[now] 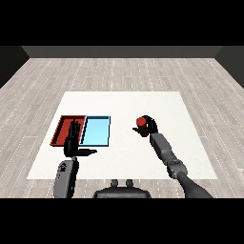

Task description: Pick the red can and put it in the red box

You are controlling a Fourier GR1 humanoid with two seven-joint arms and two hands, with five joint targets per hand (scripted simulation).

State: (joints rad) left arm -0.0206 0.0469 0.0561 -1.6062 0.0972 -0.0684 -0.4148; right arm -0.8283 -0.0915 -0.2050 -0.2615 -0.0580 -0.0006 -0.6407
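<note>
My right hand (148, 127) sits a little right of the frame's centre, above the white table (143, 102), with its fingers curled round the red can (141, 122). The can shows as a red top and side at the hand's upper left, with the black fingers wrapped about its right and lower sides. My grey right forearm (164, 150) runs down from there toward the lower right corner of the frame.

My left hand (72, 138) is at the left of the frame, its fingers straight and pointing up the picture, thumb stuck out to the right; it holds nothing. The fingertips overlap the right part of the red tray (60, 128), which lies at the middle left. Whether they touch the tray or hover over it, I cannot tell.

The light blue tray (96, 131) lies just beside the red one, on its right, and the can is well apart from both, further right across the table.
</note>
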